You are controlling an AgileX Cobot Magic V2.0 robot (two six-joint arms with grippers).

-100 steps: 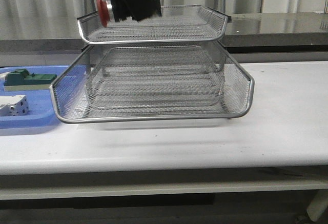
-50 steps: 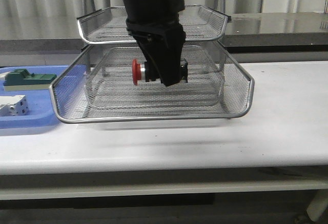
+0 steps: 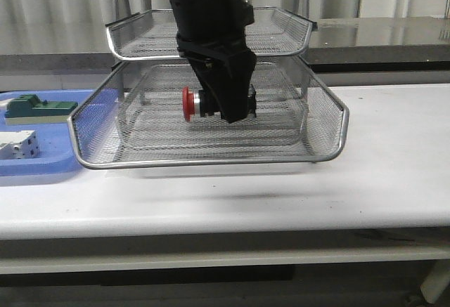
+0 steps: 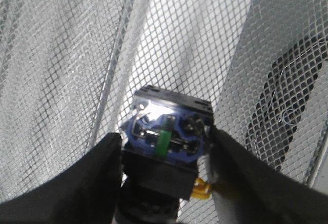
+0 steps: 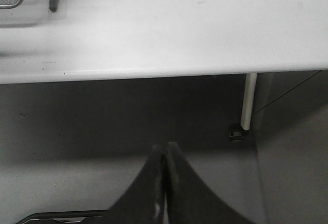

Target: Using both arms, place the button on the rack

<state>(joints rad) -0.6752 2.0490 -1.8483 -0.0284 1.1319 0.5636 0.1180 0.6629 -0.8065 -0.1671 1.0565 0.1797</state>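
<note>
Lowering the button into the rack's lower tier

The left gripper (image 3: pixel 223 103) is opening around the button's body, red head sideways, hovering above the mesh of the rack (image 3: pixel 211 159); it should be easing straight down until the button touches mesh before opening fully. The right gripper (image 5: pixel 164 183) is pinched together, empty.
</note>
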